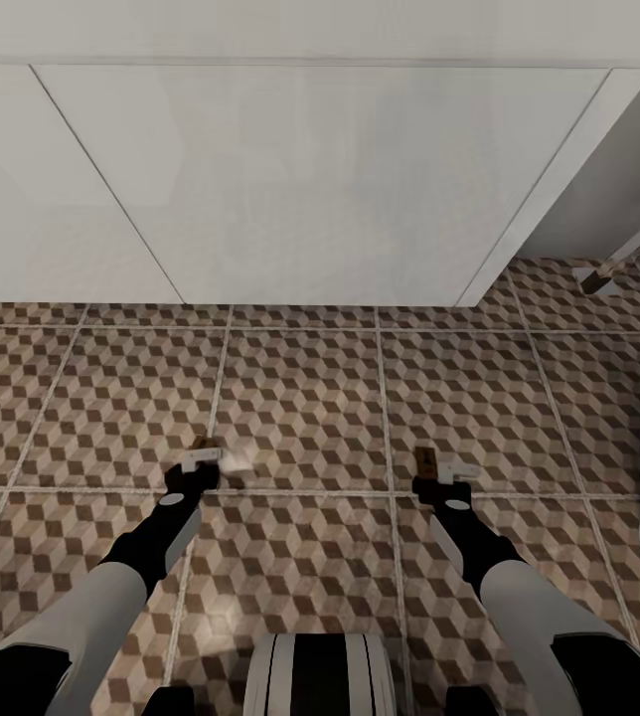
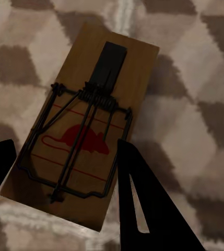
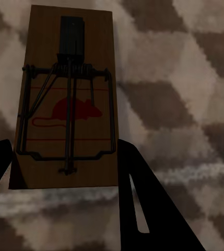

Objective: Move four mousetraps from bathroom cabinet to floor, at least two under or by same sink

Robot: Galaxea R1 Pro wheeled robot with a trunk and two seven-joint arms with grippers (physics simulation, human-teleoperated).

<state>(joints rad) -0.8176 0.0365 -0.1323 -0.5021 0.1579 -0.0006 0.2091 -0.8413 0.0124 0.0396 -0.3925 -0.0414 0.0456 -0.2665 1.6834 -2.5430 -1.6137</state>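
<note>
While both arms are reaching down toward the bathroom floor [image 1: 300,398], each one is carrying a mousetrap, and the white sink [image 1: 310,179] unit is looming at twelve o'clock just beyond them. From the head camera, the left tool [image 1: 199,465] is sitting at about seven o'clock from the sink's front edge, with the left mousetrap [image 1: 204,452] showing as a tan-and-white speck at its tip. The right tool [image 1: 439,475] is hanging at about five o'clock, with the right mousetrap [image 1: 425,460] poking out ahead of it.

Judging by this, the placing step is in hand. The next move is calling for a gentle lowering until each slab is lying flat on the tiles, then a release, keeping both close to the sink.

Up close, the wrist cameras are giving what the head view cannot: the left mousetrap [image 2: 80,130] with its spring, wire bar and red mouse print, sitting tilted between the dark fingers [image 2: 143,204]. The right mousetrap [image 3: 67,99] is lying squarer between its fingers [image 3: 143,204]. Both tools are looking pinched on their slabs, though whether the traps are already touching the floor is hard to call.
</note>
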